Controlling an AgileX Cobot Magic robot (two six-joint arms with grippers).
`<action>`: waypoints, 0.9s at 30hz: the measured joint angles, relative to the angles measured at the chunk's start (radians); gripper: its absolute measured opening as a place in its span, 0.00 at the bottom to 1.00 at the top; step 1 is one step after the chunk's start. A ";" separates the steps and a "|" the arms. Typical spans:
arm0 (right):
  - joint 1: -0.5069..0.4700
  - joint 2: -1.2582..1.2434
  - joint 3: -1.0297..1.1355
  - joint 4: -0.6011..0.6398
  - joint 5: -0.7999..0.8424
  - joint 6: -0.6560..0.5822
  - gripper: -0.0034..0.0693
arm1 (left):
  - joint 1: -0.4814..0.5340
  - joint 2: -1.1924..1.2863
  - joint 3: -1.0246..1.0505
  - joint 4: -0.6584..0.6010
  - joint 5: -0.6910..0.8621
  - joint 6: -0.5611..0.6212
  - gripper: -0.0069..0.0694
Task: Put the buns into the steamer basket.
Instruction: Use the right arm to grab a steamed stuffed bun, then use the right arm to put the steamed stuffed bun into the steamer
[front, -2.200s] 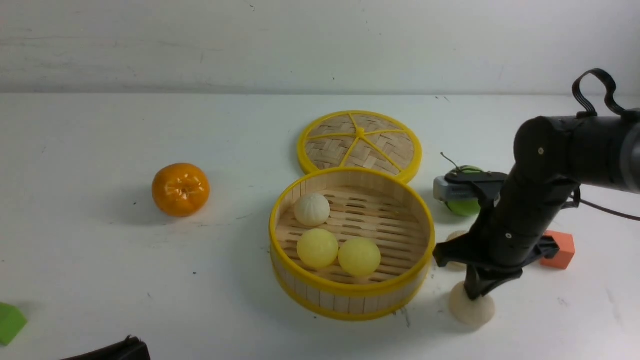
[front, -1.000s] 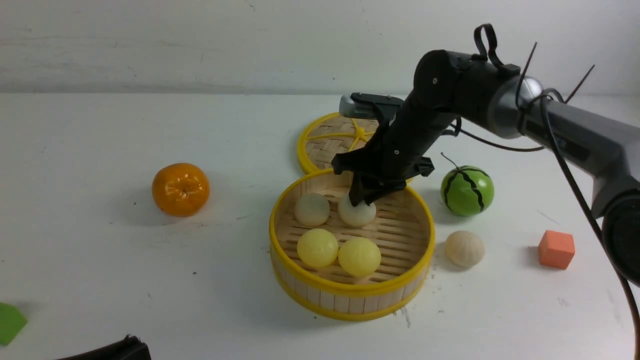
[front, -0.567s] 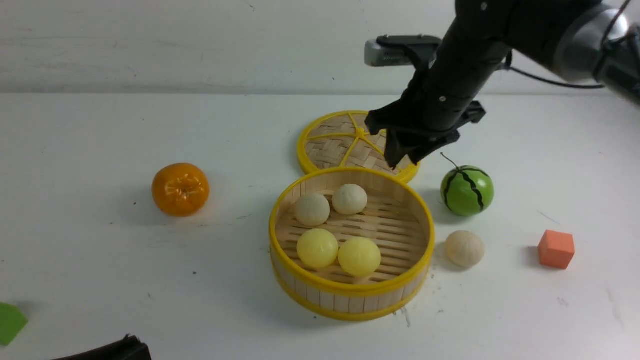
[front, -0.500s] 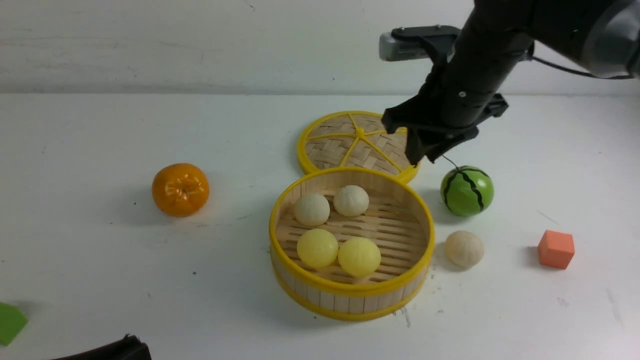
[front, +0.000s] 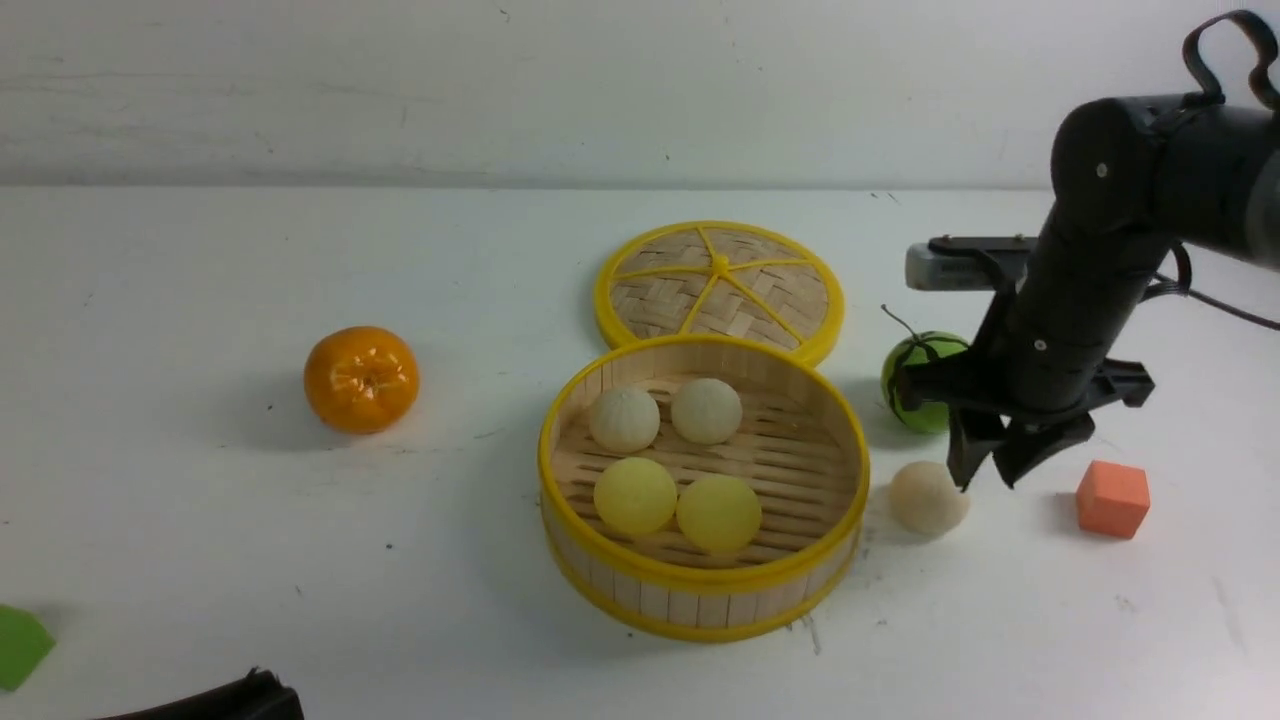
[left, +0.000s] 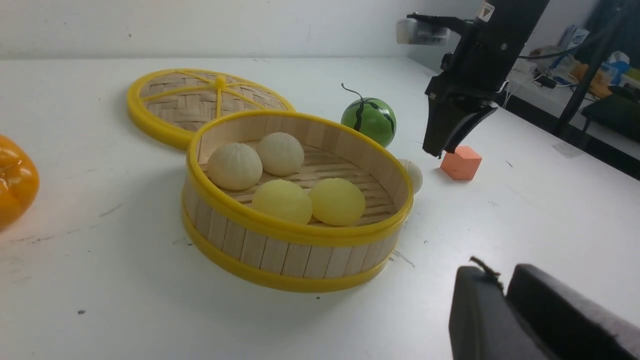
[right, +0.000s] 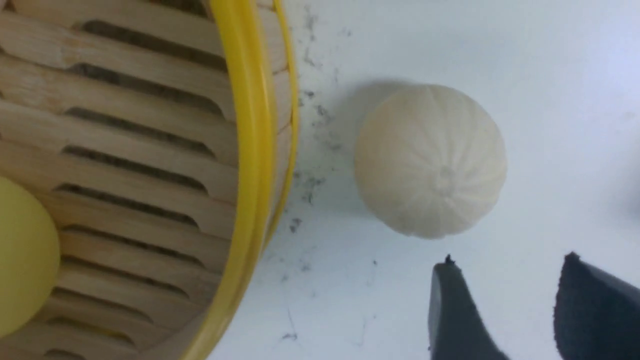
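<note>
Bears, on scuffed white tabletop (front: 200, 520), a round yellow-rimmed bamboo steamer basket (front: 700, 603), a flat woven yellow-spoked lid (front: 720, 285) just behind. Shows a glossy orange fruit (front: 361, 379) well left, a green piece (front: 18, 645) at the near-left edge. Has, rightward, a green striped watermelon ball (left: 369, 119), a cream-white pleated bun (front: 927, 497) beside the basket, an orange cube (front: 1112, 499).

**Four buns in the basket, one on the table**

The steamer basket (front: 700, 600) stands in the middle of the white table (front: 200, 520). In its far half lie two white buns (front: 624, 419) (front: 706, 410) side by side, and in front of them two yellow buns (front: 635, 495) (front: 718, 513) that touch each other. The fifth bun (front: 928, 497) lies on the table just beside the basket, at its right. The right gripper (front: 985, 483) hangs just to the right of this bun, jaws apart and empty, and partly covers the watermelon ball (front: 912, 390). The woven lid (front: 720, 285) lies flat behind the basket, an orange (front: 361, 379) well to the left, an orange cube (front: 1112, 499) at the right
</note>
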 joint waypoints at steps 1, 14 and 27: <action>0.000 0.002 0.000 0.002 -0.004 -0.001 0.48 | 0.000 0.000 0.000 0.000 0.000 0.000 0.20; 0.000 0.065 0.000 0.046 -0.104 -0.052 0.43 | 0.000 0.000 0.000 0.000 0.000 0.000 0.21; 0.000 0.067 0.000 0.045 -0.122 -0.105 0.13 | 0.000 0.000 0.000 0.000 0.000 0.000 0.23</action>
